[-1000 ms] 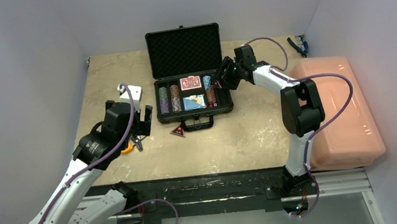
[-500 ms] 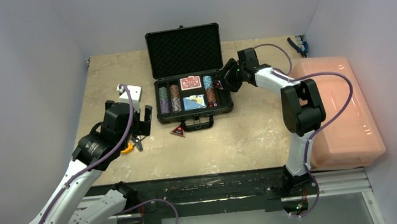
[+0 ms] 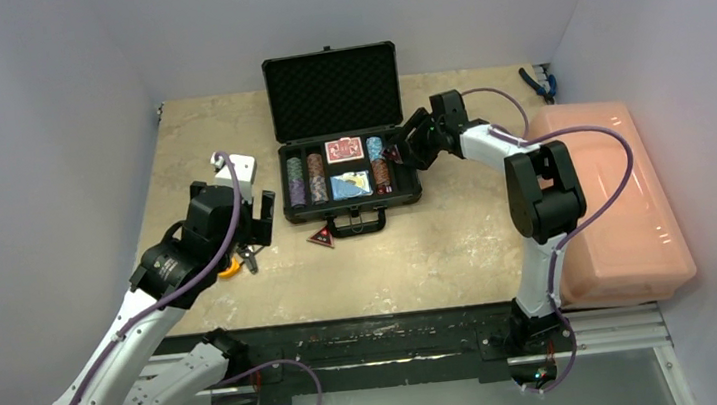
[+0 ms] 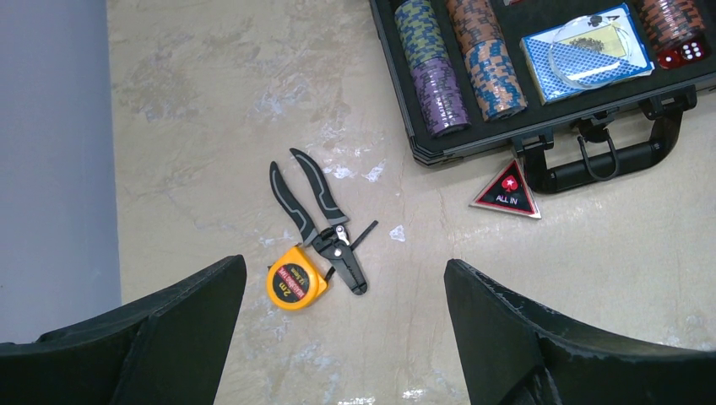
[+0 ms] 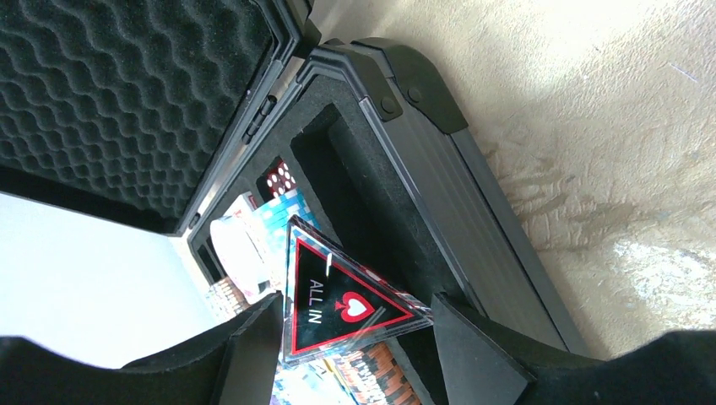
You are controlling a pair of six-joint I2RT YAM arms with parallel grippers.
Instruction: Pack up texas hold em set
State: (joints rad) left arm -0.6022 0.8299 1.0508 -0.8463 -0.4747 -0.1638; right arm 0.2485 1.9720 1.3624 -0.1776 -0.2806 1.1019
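Two triangular markers were not yet packed. My right end effector [image 5: 355, 337] pinched one of them, a clear acrylic ALL IN triangle [image 5: 342, 304], by its edges. I judged it light, stiff and slick, so apt to slip. Just beyond it the black hard briefcase [image 5: 447, 160] lay open, holding cylindrical chip stacks [image 4: 439, 76], a blue card deck [image 4: 587, 51], a red card deck [image 3: 343, 150] and red dice [image 4: 682, 55]. My left end effector [image 4: 342, 337] hung wide and empty. The second red-and-black triangular marker [image 4: 507, 190] lay on the table ahead to its right, beside the briefcase handle [image 4: 604, 160].

Marker [image 4: 507, 192] before briefcase [image 3: 333, 90], pliers [image 4: 317, 219] left, seemingly 3 chip stacks [image 4: 435, 76] inside
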